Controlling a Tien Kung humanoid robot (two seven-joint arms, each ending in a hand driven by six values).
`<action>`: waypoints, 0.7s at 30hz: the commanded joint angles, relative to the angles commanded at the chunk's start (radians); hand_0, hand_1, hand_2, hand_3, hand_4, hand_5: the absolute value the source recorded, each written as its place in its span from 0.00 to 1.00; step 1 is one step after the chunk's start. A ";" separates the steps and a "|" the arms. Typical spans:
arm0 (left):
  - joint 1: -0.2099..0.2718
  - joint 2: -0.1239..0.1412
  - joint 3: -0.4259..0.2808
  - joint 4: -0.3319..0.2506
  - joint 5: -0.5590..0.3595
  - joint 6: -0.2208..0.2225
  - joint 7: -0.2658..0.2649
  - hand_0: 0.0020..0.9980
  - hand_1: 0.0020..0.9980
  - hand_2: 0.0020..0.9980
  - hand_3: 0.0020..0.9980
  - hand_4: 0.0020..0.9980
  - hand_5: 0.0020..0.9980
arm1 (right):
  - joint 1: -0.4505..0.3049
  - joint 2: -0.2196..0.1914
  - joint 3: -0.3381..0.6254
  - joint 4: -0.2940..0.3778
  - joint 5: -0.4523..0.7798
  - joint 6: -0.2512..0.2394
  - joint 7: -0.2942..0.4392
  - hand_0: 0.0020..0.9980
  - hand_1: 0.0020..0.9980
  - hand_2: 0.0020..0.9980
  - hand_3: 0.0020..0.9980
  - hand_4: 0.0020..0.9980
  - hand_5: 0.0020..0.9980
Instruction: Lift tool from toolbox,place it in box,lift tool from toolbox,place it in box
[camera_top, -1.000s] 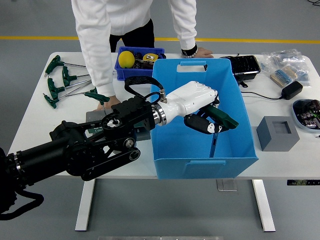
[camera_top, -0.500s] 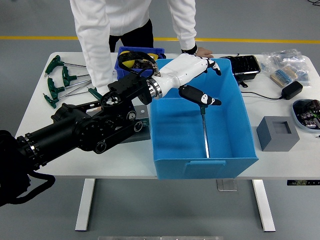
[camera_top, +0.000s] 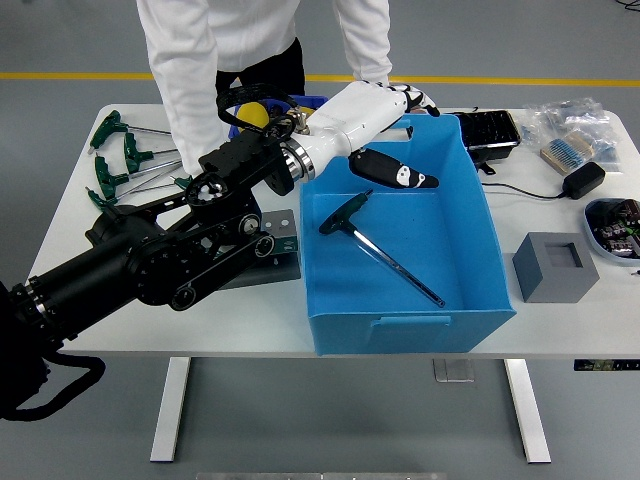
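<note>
A green-handled T-wrench (camera_top: 375, 245) lies flat on the floor of the big blue box (camera_top: 480, 235), handle to the left, steel shaft pointing to the lower right. My left hand (camera_top: 395, 135), white with black fingers, is over the box's far left part, above the wrench, fingers open and holding nothing. Several more green T-handle wrenches (camera_top: 125, 165) lie on the table at the left. My right arm is out of view.
A person in a white coat stands at the far side, one hand (camera_top: 405, 103) resting on the table behind the box. A small blue bin (camera_top: 245, 140) with a yellow ball sits behind my arm. A grey block (camera_top: 555, 265), black tray (camera_top: 490, 130) and cables lie at the right.
My left hand let go of the wrench, which dropped and now lies flat in the box. The hand rose and pulled back toward the box's far left.
</note>
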 joint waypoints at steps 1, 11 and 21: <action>0.012 0.007 -0.025 -0.012 0.003 -0.011 0.018 0.42 0.51 0.61 0.72 1.00 0.65 | -0.001 0.000 -0.001 0.000 0.003 0.000 0.001 0.67 0.63 0.71 0.58 0.84 0.75; 0.242 0.028 -0.372 -0.188 -0.075 0.057 0.212 0.35 0.42 0.54 0.70 1.00 0.69 | -0.009 0.010 0.001 -0.004 0.011 -0.002 -0.001 0.67 0.63 0.71 0.58 0.84 0.75; 0.367 0.079 -0.535 -0.280 -0.002 0.064 0.255 0.35 0.43 0.54 0.70 1.00 0.70 | -0.015 0.017 0.010 -0.006 0.001 -0.002 -0.008 0.67 0.64 0.71 0.58 0.84 0.75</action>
